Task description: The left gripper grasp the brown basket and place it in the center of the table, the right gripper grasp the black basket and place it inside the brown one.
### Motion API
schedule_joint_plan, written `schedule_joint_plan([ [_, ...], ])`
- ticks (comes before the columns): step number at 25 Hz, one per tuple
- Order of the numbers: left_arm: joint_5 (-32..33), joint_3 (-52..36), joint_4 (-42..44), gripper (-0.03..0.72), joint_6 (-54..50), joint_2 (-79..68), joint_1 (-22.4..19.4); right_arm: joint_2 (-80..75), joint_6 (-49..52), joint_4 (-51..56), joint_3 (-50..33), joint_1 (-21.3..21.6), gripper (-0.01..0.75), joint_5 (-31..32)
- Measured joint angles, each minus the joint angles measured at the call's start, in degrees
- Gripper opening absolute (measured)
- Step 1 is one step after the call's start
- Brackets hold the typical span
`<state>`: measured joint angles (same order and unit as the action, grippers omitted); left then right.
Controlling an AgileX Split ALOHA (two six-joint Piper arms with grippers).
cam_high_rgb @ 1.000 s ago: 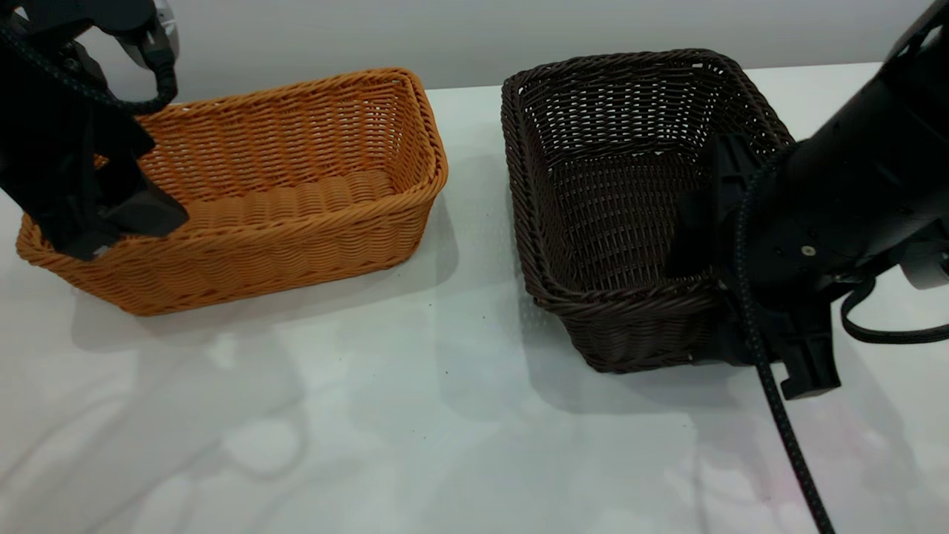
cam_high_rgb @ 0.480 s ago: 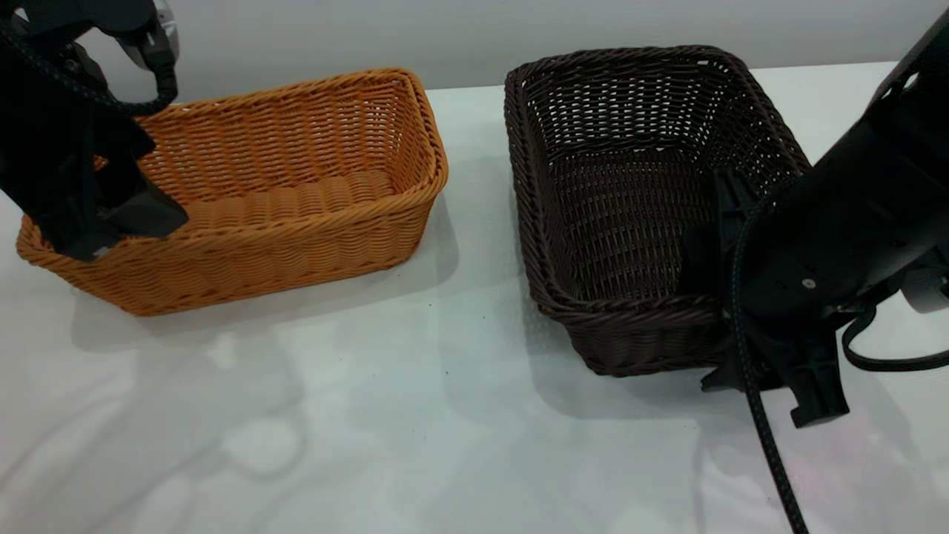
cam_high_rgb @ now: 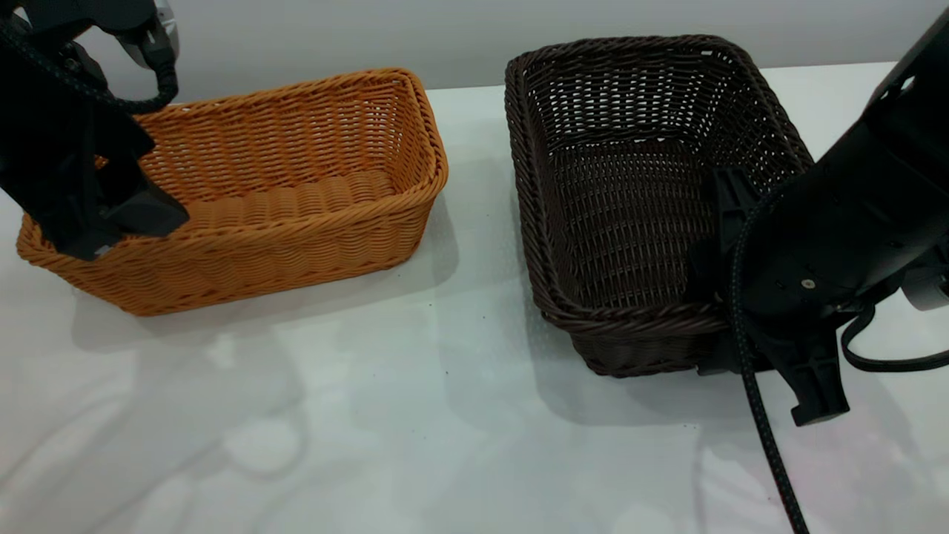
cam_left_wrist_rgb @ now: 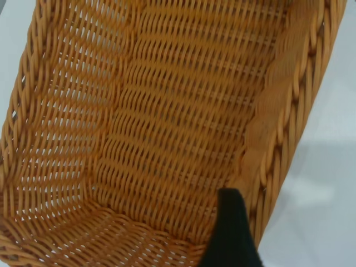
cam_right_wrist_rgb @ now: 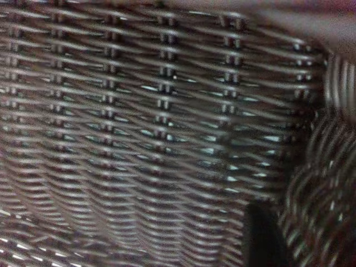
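Wicker fills most of what we see from the exterior view: the brown basket [cam_high_rgb: 289, 185], orange-tan, sits on the table [cam_high_rgb: 415, 415] at the left, and the black basket [cam_high_rgb: 637, 193] sits at the right, well apart from it with a bare strip of white tabletop between them. We find the left gripper [cam_high_rgb: 111, 215] at the brown basket's left end, one dark finger lying over the braided rim there, the arm rising out of the top left corner. We find the right gripper [cam_high_rgb: 730, 297] at the black basket's near right corner; one finger [cam_high_rgb: 730, 215] reaches down inside the basket against its near wall and another part of the gripper stands outside by the rim (so the wall lies between them), its braided cable [cam_high_rgb: 764, 445] trailing toward the lower edge. The black basket's near end still rests on the table.

From the left wrist view we look into the brown basket [cam_left_wrist_rgb: 167, 128]; a black fingertip [cam_left_wrist_rgb: 231, 228] is at the inner face of the wall beside the rim, with the fingers still wide open.

From the right wrist view the black basket's weave [cam_right_wrist_rgb: 144, 128] fills the frame, and one dark finger [cam_right_wrist_rgb: 261, 236] lies against the inside near the thick braided rim, gripping it.
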<state>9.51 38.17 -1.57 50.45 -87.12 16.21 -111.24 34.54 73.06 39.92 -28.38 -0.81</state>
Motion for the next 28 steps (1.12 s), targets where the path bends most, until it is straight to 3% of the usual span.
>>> schedule_joint_plan([
  [8, -0.5, 0.0, 0.6, 0.477, 1.2, -2.2, 0.0, 1.0, -0.1, 0.1, -0.1, -0.1, 0.306, 0.8],
  [23, -10.2, 0.1, 0.7, 0.475, 7.1, -10.9, 0.0, 1.9, -1.0, 0.2, -0.1, -0.1, 0.304, 2.6],
  [28, -11.9, 2.3, 0.7, 0.444, 7.1, -14.0, 0.0, 1.9, -1.5, 0.1, -0.1, -0.1, 0.304, 4.4],
])
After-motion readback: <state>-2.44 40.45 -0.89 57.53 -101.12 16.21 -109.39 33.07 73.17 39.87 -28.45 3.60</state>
